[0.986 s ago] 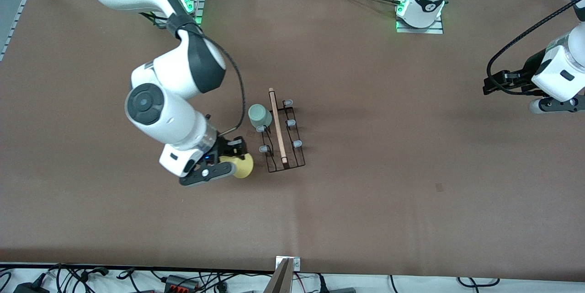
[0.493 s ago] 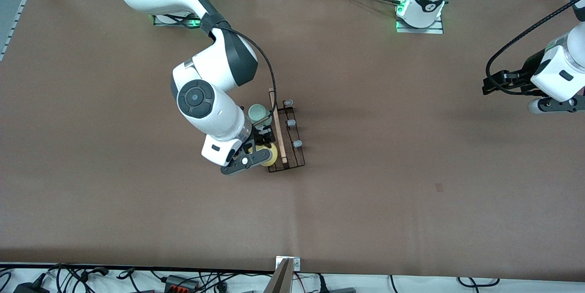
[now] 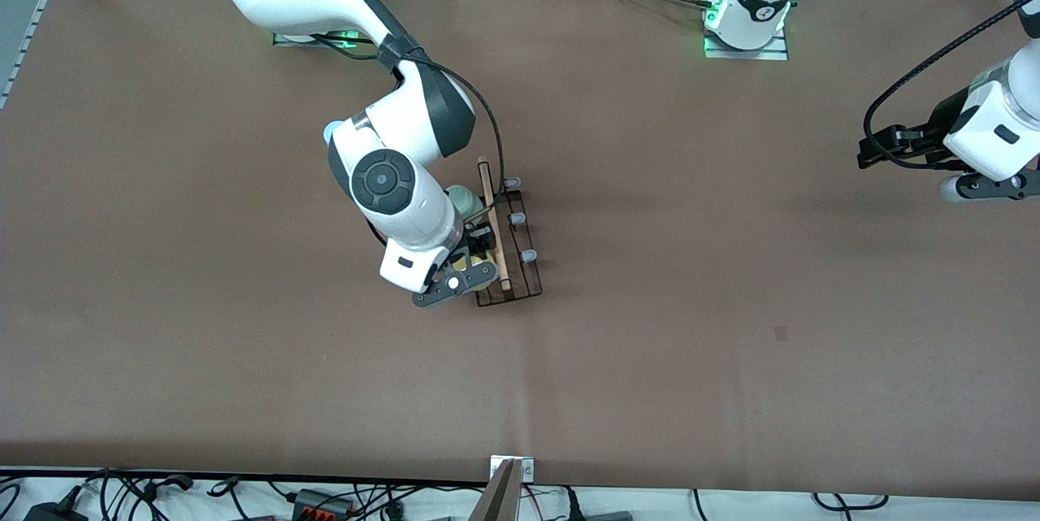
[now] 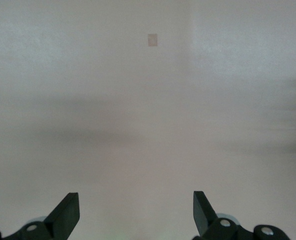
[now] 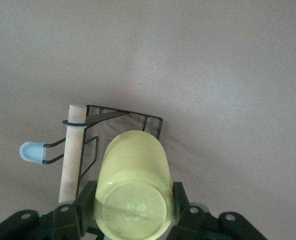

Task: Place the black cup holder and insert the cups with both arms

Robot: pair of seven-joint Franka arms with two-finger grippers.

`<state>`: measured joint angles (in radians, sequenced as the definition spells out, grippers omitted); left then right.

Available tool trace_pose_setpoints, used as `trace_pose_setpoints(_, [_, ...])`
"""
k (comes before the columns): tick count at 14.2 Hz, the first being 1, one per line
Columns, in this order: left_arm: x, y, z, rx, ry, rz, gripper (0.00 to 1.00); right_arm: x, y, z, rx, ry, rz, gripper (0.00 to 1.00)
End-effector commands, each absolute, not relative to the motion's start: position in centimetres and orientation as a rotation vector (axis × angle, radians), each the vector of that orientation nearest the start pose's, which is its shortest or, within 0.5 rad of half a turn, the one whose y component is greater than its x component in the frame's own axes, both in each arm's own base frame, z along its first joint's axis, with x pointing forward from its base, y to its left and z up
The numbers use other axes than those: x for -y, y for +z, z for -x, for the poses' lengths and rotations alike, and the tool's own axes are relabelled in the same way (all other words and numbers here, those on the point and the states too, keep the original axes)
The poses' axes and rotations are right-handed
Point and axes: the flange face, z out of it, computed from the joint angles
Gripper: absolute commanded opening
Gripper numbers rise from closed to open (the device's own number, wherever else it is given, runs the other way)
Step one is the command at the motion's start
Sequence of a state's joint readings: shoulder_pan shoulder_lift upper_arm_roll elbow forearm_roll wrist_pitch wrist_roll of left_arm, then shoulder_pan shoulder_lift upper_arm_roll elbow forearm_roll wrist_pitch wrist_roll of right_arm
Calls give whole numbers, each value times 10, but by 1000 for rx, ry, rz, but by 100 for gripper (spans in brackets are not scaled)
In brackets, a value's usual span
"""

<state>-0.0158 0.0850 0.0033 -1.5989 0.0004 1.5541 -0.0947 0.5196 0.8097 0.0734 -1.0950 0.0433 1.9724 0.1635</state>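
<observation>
Gripping yellow cup point(image 5: 133, 187), right gripper point(image 3: 460, 267) over black cup holder point(image 3: 520, 281), peg contact unclear; left gripper point(image 4: 136, 215) waits, spread apart.

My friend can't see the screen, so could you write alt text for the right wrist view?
A black pincer grips a yellow cup by its sides, bottom toward the camera, over a black wire rack on a brown table. Beside the cup are the rack's wooden handle and one blue-tipped peg.
</observation>
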Motion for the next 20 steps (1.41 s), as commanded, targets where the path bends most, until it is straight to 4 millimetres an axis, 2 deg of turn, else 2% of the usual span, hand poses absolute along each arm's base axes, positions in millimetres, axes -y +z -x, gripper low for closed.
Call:
trace_pose_setpoints(1, [6, 565, -571, 109, 199, 3109, 100, -424, 333, -646, 605, -75, 2988, 29])
trace_pose_setpoints(2, [6, 565, -571, 109, 201, 3109, 100, -424, 332, -647, 605, -84, 2991, 94])
trace_pose_setpoints(3, [5, 565, -571, 111, 201, 3109, 100, -424, 334, -647, 599, -97, 2989, 100])
trace_pose_setpoints(5, [2, 563, -572, 111, 207, 3110, 100, -422, 347, -647, 527, -102, 3005, 100])
trace_pose_setpoints(7, [4, 563, -572, 111, 206, 3108, 100, -408, 368, -649, 499, -69, 3030, 100])
trace_pose_setpoints(8, [4, 563, -572, 111, 206, 3108, 100, -395, 377, -652, 476, -49, 3052, 100])
trace_pose_setpoints(9, [4, 563, -572, 111, 206, 3108, 100, -377, 402, -657, 446, -69, 3071, 100])
trace_pose_setpoints(11, [5, 564, -571, 111, 204, 3108, 100, -341, 431, -666, 369, -81, 3112, 100])
trace_pose_setpoints(15, [5, 563, -571, 111, 211, 3109, 100, -257, 461, -684, 219, -36, 3201, 100])
trace_pose_setpoints(18, [6, 564, -571, 111, 209, 3109, 100, -228, 482, -686, 204, -26, 3211, 100])
trace_pose_setpoints(20, [9, 565, -570, 102, 206, 3110, 100, -197, 493, -692, 117, -47, 3219, 100])
